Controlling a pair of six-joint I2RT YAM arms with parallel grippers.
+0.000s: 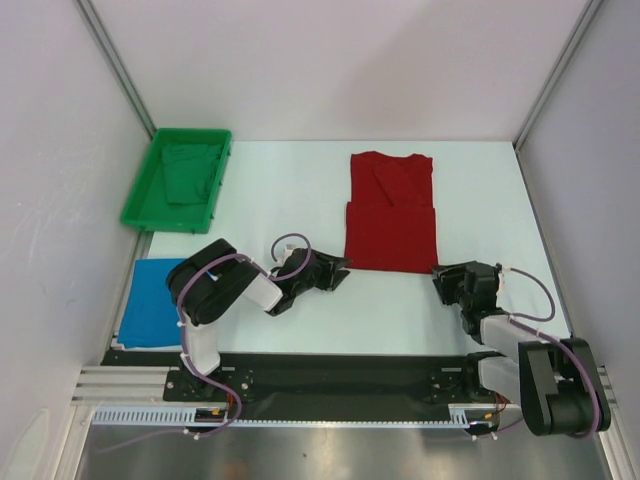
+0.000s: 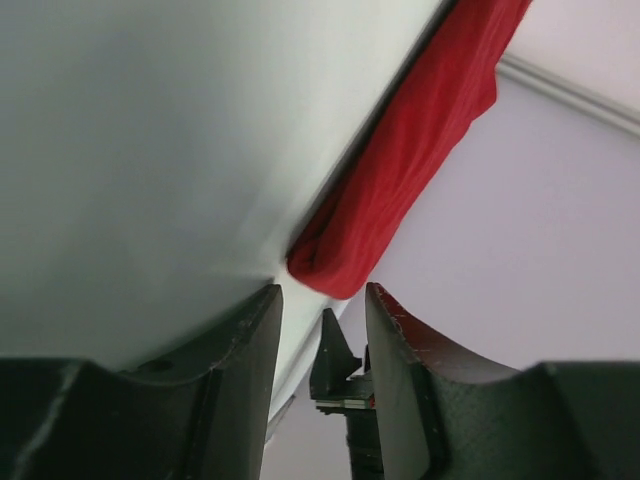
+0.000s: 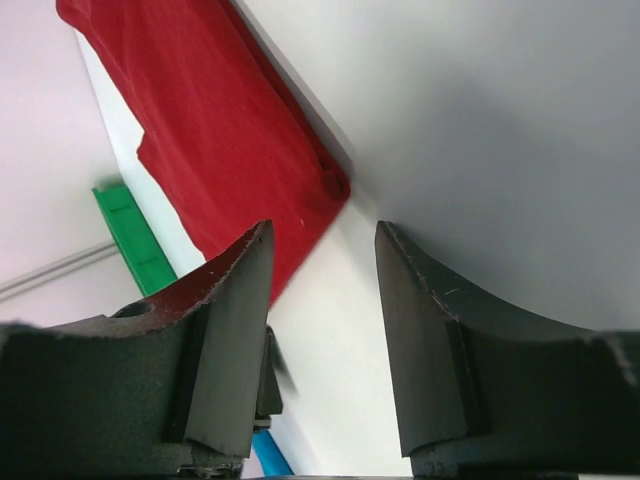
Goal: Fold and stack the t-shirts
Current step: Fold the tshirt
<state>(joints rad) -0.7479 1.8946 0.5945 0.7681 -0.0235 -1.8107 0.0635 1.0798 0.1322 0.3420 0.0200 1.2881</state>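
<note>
Red tee [image 1: 390, 235] just fwd of jaws

- My left gripper [image 1: 343, 269] and right gripper [image 1: 442, 278] flank the red shirt's [image 1: 391, 215] near edge; the table [image 1: 390, 305] between them gives passage.
- Green tray [image 1: 165, 221] blocks far left.

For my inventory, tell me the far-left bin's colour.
Green; the bin shows best in the top view.

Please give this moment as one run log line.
left end effector: open, beside red t-shirt near-left corner | right end effector: open, beside its near-right corner | blue t-shirt: left side of table
</note>
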